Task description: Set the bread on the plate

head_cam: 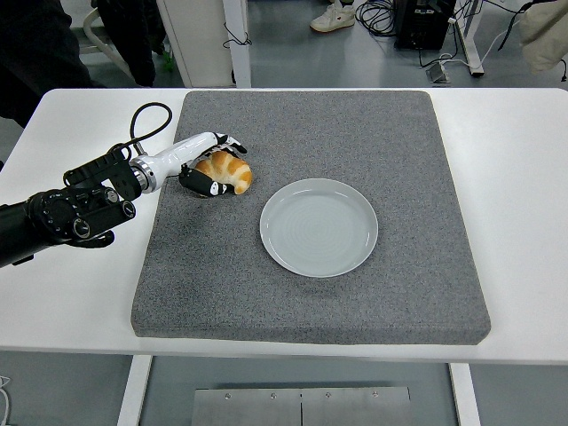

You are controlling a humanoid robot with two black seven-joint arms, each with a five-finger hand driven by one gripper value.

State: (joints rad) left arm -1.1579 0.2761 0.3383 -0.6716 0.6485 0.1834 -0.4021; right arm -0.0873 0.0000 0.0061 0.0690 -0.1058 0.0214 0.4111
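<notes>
The white table (80, 293) carries a large square grey felt mat (311, 293). On the mat, right of centre, sits a round pale grey-green plate (319, 227), with nothing on it. To its left and a little farther back lies the golden-brown croissant-shaped bread (229, 171), on the mat near its left edge and apart from the plate. The left hand (209, 164), white with black fingertips on a black arm, curls around the bread: thumb below on the near side, fingers over the far side, closed against it. Beyond the table, shoes and cables show on the floor.
</notes>
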